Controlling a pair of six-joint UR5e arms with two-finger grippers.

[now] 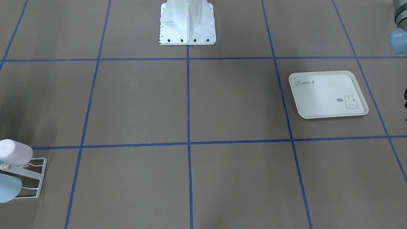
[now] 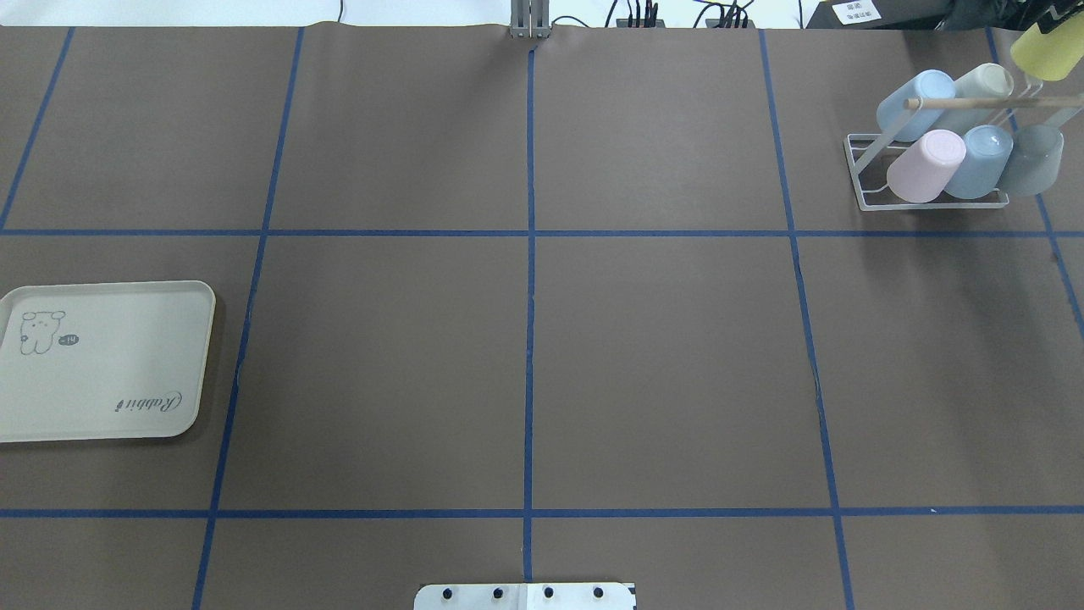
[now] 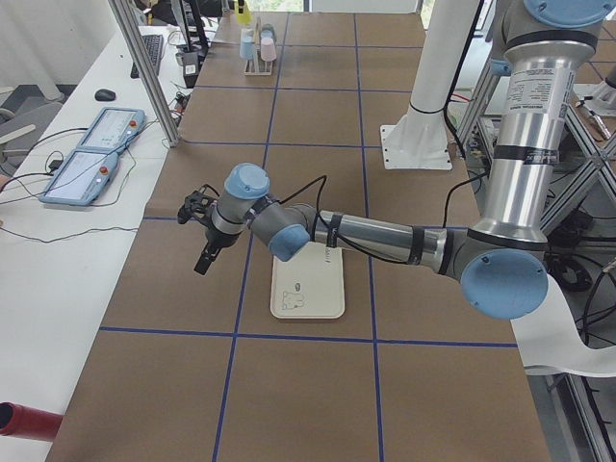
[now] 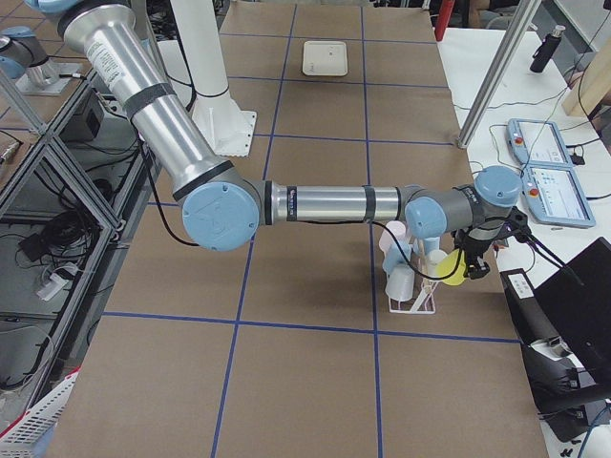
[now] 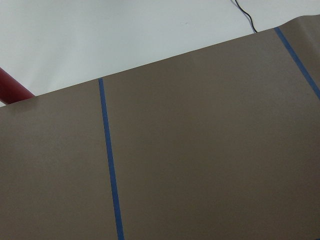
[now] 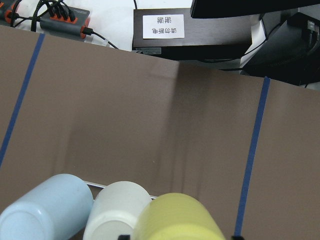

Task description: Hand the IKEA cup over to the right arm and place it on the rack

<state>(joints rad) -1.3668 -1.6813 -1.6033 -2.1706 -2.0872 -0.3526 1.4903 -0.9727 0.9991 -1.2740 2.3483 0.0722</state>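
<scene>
The bench [image 2: 660, 364] is bare across its middle, with the action gathered at one far corner. The right arm [image 4: 325, 203] stretches out to that corner. The left arm [image 3: 375, 234] reaches over the other end, beyond the rabbit-print tray [image 2: 102, 424] and well apart from everything that matters. The right arm is therefore the only one placed to finish the job.

The rack [image 2: 881, 206] already carries five cups, leaning in two rows under its wooden peg [image 2: 974, 102].

The yellow cup [image 2: 1053, 51] hangs in the air just past the rack's far right end, near the outer end of the peg and above the cream cup [image 6: 120, 210]. It is tilted, its long axis slanting down toward the rack much as the racked cups lean (which end is the mouth is not clear from these views).

The coming move looks like a short lowering and sliding in toward the rack's open end, keeping that slant.

The right tool [image 6: 178, 237] grips the yellow cup between its fingers, whose dark tips barely show on either side of it. The left tool [image 3: 203, 258] carries nothing visible, and it is wide open
</scene>
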